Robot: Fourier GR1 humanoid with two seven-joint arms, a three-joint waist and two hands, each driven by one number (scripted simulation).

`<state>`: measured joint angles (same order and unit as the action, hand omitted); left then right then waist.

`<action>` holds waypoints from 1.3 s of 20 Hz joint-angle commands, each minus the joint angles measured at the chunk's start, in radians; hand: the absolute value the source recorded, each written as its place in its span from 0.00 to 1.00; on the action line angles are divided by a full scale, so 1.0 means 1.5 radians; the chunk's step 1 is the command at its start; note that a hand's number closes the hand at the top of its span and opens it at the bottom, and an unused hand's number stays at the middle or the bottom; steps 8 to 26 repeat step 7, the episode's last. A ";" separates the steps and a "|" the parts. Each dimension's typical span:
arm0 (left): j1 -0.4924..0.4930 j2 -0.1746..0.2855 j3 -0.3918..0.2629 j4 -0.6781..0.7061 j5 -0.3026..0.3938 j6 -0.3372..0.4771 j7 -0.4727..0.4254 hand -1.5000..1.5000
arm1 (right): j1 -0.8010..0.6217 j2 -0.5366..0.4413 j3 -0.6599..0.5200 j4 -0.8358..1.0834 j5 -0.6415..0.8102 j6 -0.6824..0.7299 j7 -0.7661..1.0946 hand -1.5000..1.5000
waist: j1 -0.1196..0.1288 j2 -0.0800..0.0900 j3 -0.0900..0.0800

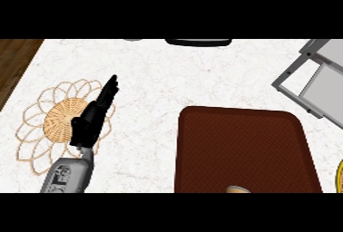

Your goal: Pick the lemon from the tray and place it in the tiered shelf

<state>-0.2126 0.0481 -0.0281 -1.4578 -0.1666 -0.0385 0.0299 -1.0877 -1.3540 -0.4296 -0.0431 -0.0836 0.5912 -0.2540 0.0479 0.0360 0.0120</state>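
Note:
A dark brown tray lies on the white marble counter, right of centre. At its near edge a small tan object just shows, cut off by the view's lower edge; I cannot tell what it is. A yellow sliver shows at the right edge, off the tray and too cropped to identify. The grey tiered shelf stands at the upper right. My left hand is open, with straight fingers pointing away, over a woven mat and well left of the tray. My right hand does not show.
A woven straw placemat with looped edges lies at the left under my left hand. A dark rounded object sits at the far edge. The wooden floor shows beyond the counter's left edge.

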 commanded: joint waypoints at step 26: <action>0.016 -0.006 -0.005 -0.006 0.008 -0.007 -0.011 0.50 | 0.082 -0.041 0.019 -0.007 0.021 0.080 -0.041 0.00 | 0.000 0.003 0.005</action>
